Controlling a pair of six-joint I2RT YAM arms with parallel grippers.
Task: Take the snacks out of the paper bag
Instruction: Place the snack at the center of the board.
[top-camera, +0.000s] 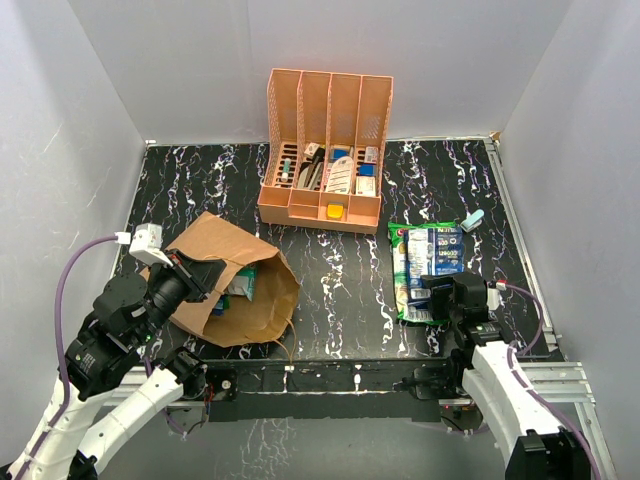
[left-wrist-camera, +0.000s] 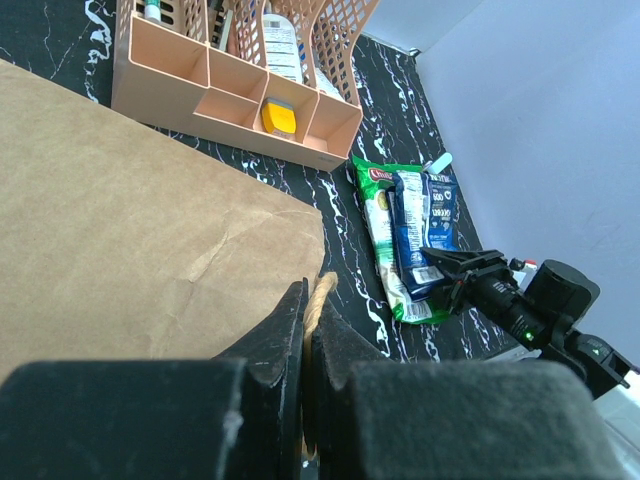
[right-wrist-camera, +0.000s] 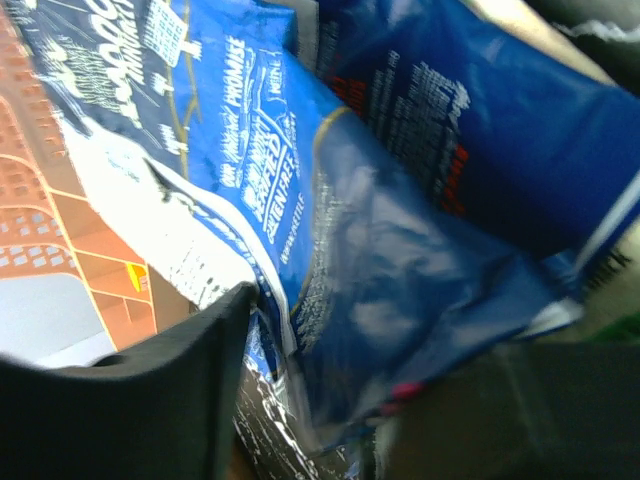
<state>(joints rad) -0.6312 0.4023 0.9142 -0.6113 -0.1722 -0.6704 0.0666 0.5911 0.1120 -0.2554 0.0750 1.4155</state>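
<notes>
Bag (top-camera: 213, 246) mouth opens toward mid-table | left jaws pinch cord handle (left-wrist-camera: 322, 291) | right jaws open at near edge of blue packet (top-camera: 445, 252)

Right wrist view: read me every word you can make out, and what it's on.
"PROMISE": on the blue packet, in white capitals.
The smaller white lines under it: too blurred to read.
All other print in this view: too blurred to read.

A bare strip of table (top-camera: 340, 290) ran open down the middle, between the paper bag (top-camera: 215, 275) on the left and the snacks (top-camera: 425, 262) on the right. The orange organiser (top-camera: 322, 150) blocked the far middle; walls (top-camera: 180, 70) closed three sides.
</notes>
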